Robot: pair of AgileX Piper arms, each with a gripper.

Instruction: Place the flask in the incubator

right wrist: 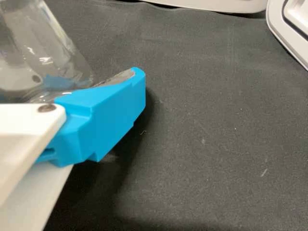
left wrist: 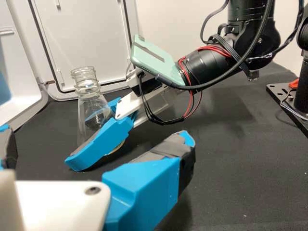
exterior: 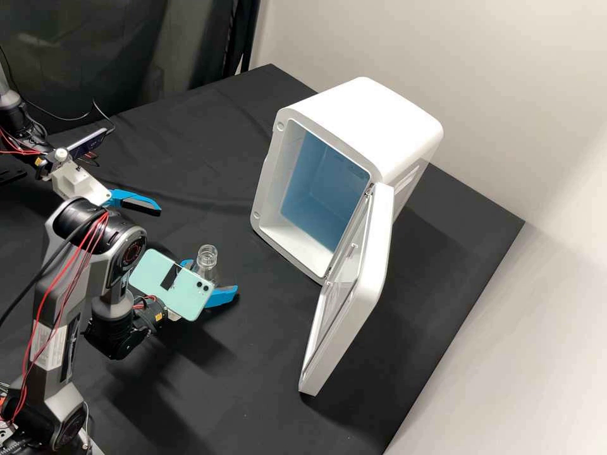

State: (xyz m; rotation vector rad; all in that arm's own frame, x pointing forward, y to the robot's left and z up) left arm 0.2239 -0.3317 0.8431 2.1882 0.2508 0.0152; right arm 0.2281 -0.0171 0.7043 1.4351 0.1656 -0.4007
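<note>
A clear glass flask (exterior: 208, 258) stands upright on the black bench, left of the white incubator (exterior: 379, 126). The incubator's door (exterior: 354, 284) hangs open and shows a blue interior. My right gripper (exterior: 207, 279) sits low at the flask, one blue finger on each side of its base, shut on it. The right wrist view shows the flask (right wrist: 38, 48) against one of those fingers (right wrist: 103, 113). My left gripper (exterior: 136, 201) hovers open farther back on the left, apart from the flask. The left wrist view looks past its own fingers (left wrist: 154, 178) at the flask (left wrist: 89, 103).
The open door (left wrist: 82, 38) stands between the flask and the bench's front right. A mint-green phone (exterior: 174, 284) is mounted on the right wrist above the flask. Bare black cloth (exterior: 208, 158) lies between the flask and the incubator's opening.
</note>
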